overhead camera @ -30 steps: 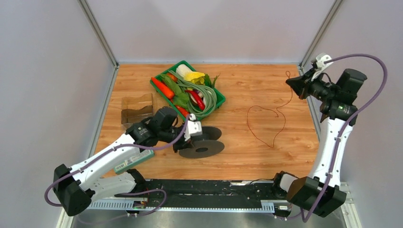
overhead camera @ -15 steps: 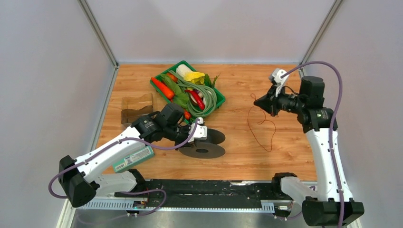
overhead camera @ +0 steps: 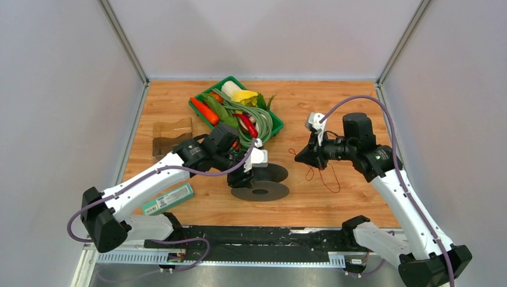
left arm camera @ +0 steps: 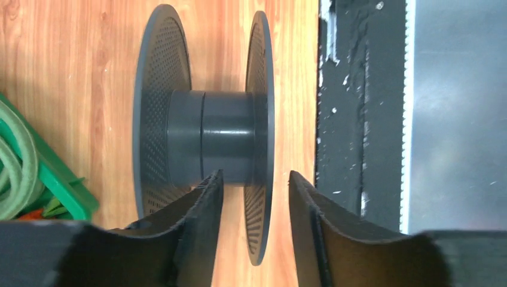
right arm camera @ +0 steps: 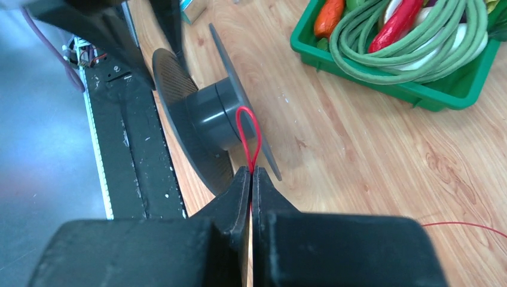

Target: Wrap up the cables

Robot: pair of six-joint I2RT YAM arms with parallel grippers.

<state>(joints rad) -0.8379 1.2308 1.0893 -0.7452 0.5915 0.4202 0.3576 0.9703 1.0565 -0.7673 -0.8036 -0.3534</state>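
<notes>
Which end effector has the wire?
The right end effector, shut on a loop of red wire; the left end effector straddles a spool flange, holding no wire.

I am looking down on a wooden table (overhead camera: 335, 101) sitting between grey walls (overhead camera: 60, 119). A green tray (right arm camera: 430, 95) is lying toward the far middle, holding a carrot (overhead camera: 204, 110), a red chilli (overhead camera: 248, 124), coiled green beans (overhead camera: 260, 119), leafy greens and a yellow piece (overhead camera: 245, 95). A brown holder (overhead camera: 173, 136) is standing just left of the tray. A teal box (overhead camera: 168, 199) with a white label is lying nearer me on the left. A black rail (overhead camera: 263, 238) is running along the near edge.
</notes>
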